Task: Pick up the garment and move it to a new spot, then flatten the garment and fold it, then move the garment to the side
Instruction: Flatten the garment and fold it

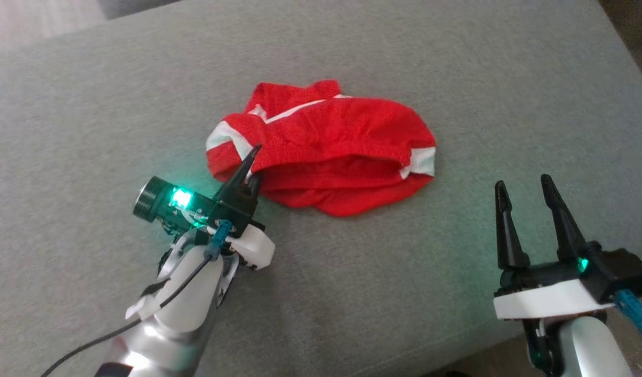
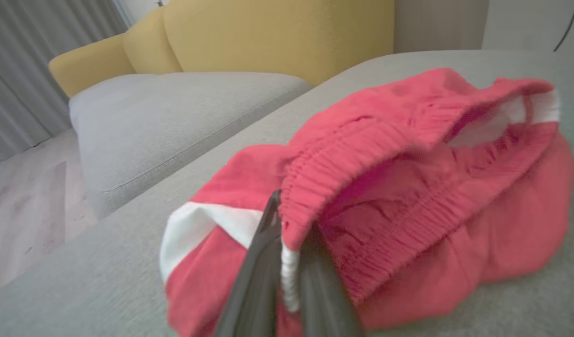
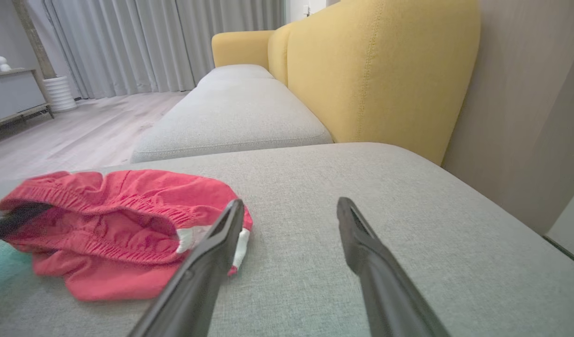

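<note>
So the garment (image 1: 331,152), a crumpled red fabric one with white side stripes and a gathered elastic waistband (image 2: 315,173), sits in a loose heap roughly in the middle of the big flat grey woven seat cushion (image 1: 90,104), a little toward its far side. The waistband opening gapes toward the cushion's near edge, with a white stripe at each end of the heap. The left gripper (image 1: 254,165) comes in low over the cushion's near left part and has its two long dark fingers pinched together on the left end of that waistband. From the left wrist view you can see the elastic edge and a bit of white trim squeezed between them, one finger outside the fabric and the other tucked under the fold. There's a green light glowing on that wrist. The garment looks like it's resting on the cushion, not lifted off it. The right gripper (image 1: 523,180) hangs over the cushion's near right corner, jaws spread wide with nothing in them, well apart from the garment and pointing toward the far side. Beyond the cushion's far edge there's another grey seat with a mustard-yellow upholstered sofa back (image 3: 380,70). Further out are pale wood floor (image 3: 71,131) and grey pleated curtains (image 3: 127,42).
</note>
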